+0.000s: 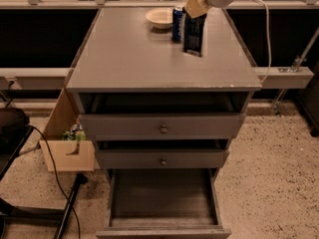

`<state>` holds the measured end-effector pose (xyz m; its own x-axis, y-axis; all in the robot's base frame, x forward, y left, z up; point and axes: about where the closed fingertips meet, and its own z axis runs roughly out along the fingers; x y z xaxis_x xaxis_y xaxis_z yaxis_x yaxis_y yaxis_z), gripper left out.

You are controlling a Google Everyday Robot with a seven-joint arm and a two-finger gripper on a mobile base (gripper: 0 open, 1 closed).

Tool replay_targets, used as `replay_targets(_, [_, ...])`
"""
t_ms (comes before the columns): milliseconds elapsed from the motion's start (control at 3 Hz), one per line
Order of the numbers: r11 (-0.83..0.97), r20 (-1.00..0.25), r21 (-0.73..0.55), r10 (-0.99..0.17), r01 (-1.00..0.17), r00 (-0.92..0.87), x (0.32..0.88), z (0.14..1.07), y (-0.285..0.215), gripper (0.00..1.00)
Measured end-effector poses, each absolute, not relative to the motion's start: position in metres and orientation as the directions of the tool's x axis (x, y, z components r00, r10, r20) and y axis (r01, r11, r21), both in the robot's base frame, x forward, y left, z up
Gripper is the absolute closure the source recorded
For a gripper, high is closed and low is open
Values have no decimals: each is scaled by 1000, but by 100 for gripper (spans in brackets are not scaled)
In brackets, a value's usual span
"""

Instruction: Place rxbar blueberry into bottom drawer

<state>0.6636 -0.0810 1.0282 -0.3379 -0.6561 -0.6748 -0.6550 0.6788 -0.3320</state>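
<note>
The rxbar blueberry (194,34) is a dark navy bar with white lettering. It hangs upright from my gripper (196,7) above the cabinet top (129,59), near its back right. The gripper is shut on the bar's top end. The bottom drawer (162,199) is pulled open at the cabinet's foot, with a plain grey floor and nothing in it. It is far below and in front of the gripper.
An upright blue soda can (177,23) and a white bowl (159,18) stand at the back of the cabinet top, just left of the bar. Two shallower drawers with round knobs (163,129) sit above the bottom drawer. A wooden box (67,148) and cables lie on the floor at left.
</note>
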Motion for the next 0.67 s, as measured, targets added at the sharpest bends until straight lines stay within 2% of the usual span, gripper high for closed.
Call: replay_targets(667, [691,-693,-254,-618,-677,-371,611,1016,-99,100])
